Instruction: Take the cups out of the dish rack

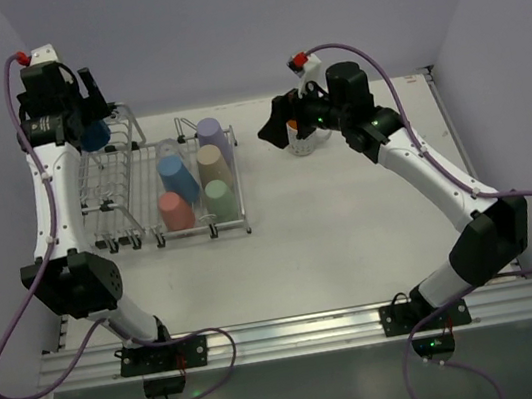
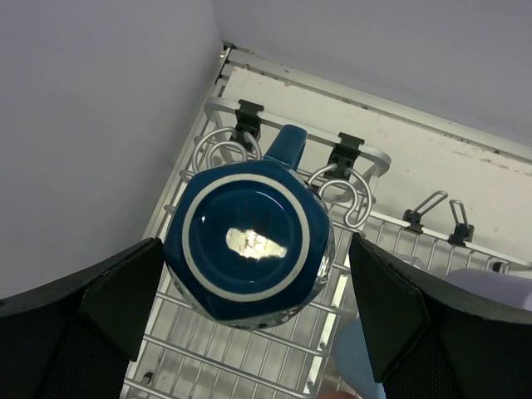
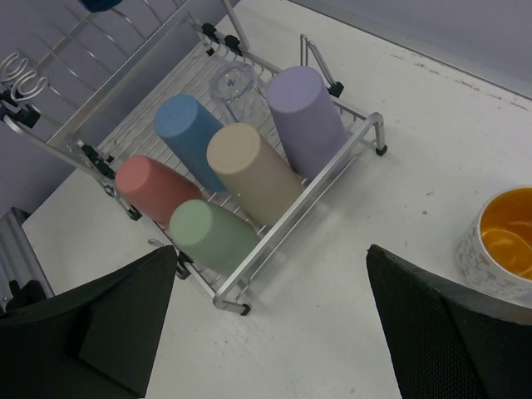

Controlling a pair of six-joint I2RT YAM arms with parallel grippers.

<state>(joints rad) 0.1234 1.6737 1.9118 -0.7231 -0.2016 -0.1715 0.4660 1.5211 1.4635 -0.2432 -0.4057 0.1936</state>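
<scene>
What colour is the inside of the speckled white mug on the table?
Orange; the speckled white mug shows it best in the right wrist view.

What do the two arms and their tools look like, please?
Both arms have white link shells with black joints and bases. A lilac cable runs along each, ending in a red connector. The left tool and right tool are black, with broad, dark, textured fingers.

Robotics lab test cell, not a home kitchen. Evidence: two arms bolted to an aluminium rail [image 1: 297, 328] at the near edge of a bare white table [image 1: 353, 236]; plain lilac-grey partition walls [image 1: 248, 20] enclosing three sides; purple cables [image 1: 22, 319] looping off the arm bases; a dish rack [image 1: 158, 191] with pastel cups [image 3: 241, 166] as staged props
</scene>
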